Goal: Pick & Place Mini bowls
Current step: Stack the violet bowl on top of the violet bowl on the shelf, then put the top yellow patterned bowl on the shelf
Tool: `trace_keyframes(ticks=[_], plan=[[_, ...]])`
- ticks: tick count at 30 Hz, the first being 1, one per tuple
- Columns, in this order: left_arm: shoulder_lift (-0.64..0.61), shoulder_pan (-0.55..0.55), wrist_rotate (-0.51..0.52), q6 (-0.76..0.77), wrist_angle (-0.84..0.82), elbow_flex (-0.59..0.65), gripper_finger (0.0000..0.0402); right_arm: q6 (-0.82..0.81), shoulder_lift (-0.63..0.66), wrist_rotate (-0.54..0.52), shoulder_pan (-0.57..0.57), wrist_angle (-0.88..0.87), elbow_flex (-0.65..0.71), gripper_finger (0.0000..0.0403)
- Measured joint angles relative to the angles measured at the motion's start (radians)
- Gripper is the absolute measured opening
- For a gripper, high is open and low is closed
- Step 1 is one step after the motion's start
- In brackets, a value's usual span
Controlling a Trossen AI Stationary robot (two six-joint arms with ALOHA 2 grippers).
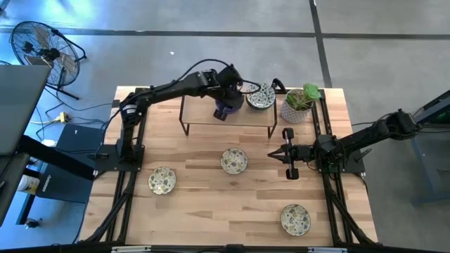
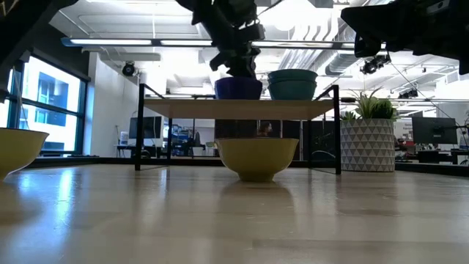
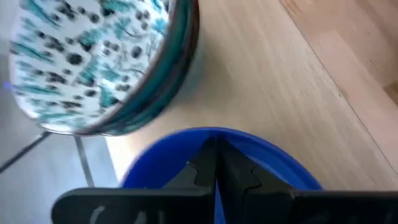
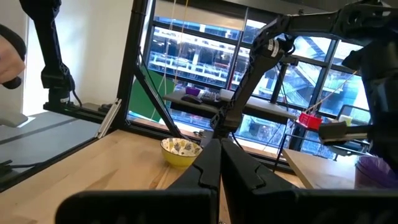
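1. A glossy purple mini bowl (image 1: 226, 109) is seen on the raised wooden shelf (image 1: 204, 116) at the far side of the light wooden bench (image 1: 211, 204).
2. The left end effector (image 1: 230, 98) is positioned over this bowl, with its fingers pinched together on the rim.
3. A cream speckled mini bowl with a teal outside (image 1: 261, 96) is placed just beside the purple bowl on the shelf.
4. Three speckled mini bowls with yellow outsides (image 1: 234, 161) (image 1: 162, 180) (image 1: 295, 219) are spread well apart on the bench.
5. The right end effector (image 1: 273, 156) is held above the bench beside the middle bowl, fingers pressed together and empty.
6. A patterned white pot with a green plant (image 1: 299, 105) is set at the shelf's right end.
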State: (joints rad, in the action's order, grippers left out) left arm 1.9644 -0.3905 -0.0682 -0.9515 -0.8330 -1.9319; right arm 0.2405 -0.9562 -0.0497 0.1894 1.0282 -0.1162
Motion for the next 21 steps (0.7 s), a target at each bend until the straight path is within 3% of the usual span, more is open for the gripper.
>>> trace_keyframes(ticks=[17, 21], plan=[[-0.002, -0.001, -0.017, 0.037, 0.057, 0.000, 0.0000, -0.003, 0.000, 0.000, 0.000, -0.001, 0.000, 0.0000], [-0.014, 0.011, 0.104, 0.074, 0.048, 0.000, 0.0000, -0.004, 0.000, 0.000, 0.000, -0.001, 0.000, 0.0000]])
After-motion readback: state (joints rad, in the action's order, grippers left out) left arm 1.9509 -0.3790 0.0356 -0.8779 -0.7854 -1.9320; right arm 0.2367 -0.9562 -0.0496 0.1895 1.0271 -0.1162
